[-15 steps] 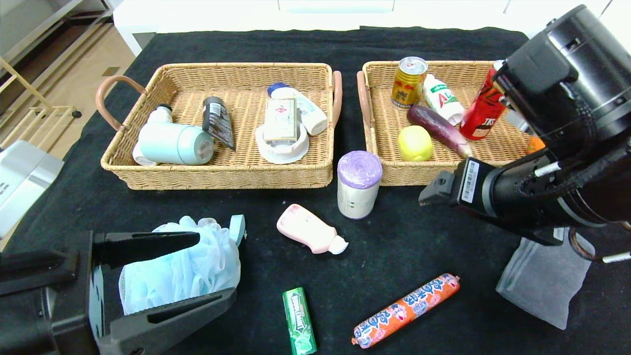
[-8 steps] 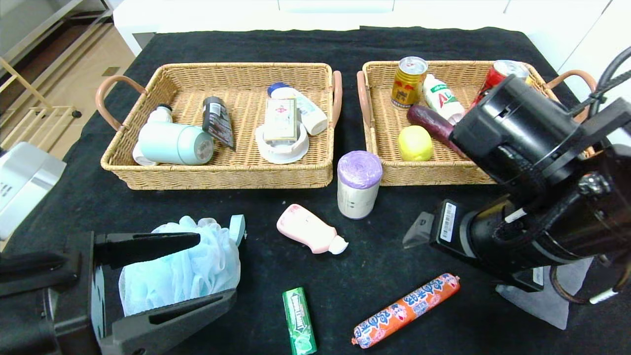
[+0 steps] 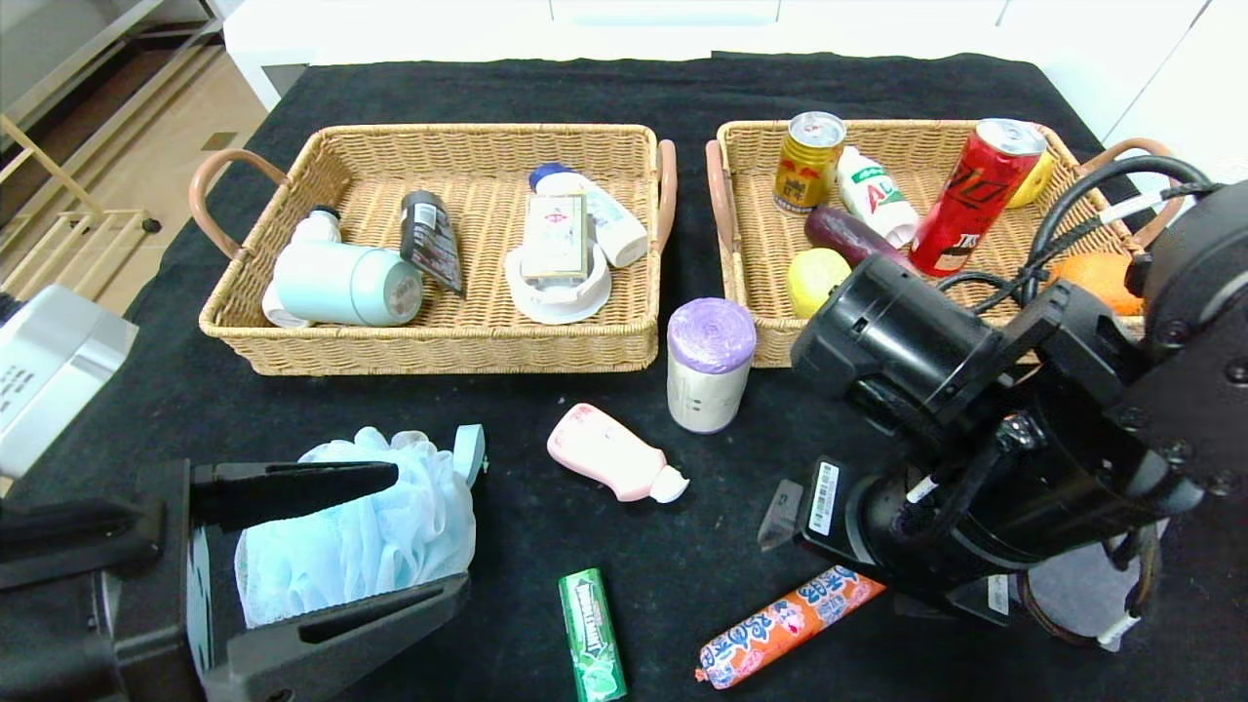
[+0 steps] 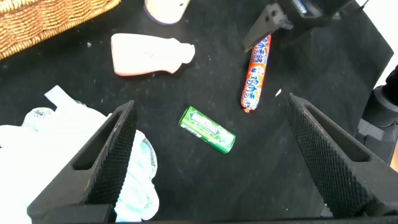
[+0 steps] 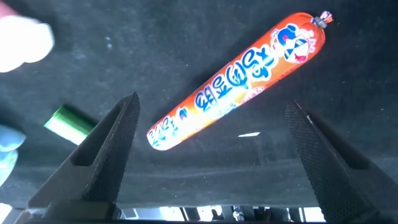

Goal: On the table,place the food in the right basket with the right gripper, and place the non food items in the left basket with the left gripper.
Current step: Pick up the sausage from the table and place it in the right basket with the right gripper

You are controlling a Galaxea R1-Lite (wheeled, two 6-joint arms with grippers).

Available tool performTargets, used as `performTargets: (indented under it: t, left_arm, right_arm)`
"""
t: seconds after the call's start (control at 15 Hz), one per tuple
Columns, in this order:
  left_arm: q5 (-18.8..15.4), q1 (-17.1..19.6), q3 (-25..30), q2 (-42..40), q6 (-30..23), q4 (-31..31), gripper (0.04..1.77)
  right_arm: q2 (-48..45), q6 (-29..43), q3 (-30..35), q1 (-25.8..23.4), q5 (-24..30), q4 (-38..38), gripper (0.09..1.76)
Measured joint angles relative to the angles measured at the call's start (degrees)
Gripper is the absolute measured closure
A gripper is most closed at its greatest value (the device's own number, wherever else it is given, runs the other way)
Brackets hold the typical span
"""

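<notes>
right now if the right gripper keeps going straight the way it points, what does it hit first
Most likely the sausage: the open right gripper looks straight down on it, framed between both fingers, on the table. How far off is unclear.

Head view: right arm (image 3: 985, 458) hides part of the right gripper, the far end of the sausage (image 3: 780, 629) and most of the grey towel (image 3: 1072, 590). Lemon (image 3: 811, 278) in the right basket (image 3: 741, 253) partly covered, eggplant (image 3: 846, 237) likewise. Left gripper (image 3: 322, 546) cut by the near edge; its fingers cover part of the bath pouf (image 3: 361, 541). Chewing-gum pack (image 3: 592, 639) print too small to read.
</notes>
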Motion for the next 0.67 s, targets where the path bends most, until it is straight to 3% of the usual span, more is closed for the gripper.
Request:
performTargets:
  t: [0.67]
  left_arm:
    - [0.0,0.0,0.1,0.8,0.0,0.0,0.09]
  right_arm:
    - [4.4,0.0,1.0,0.2,-0.1,-0.1,0.15]
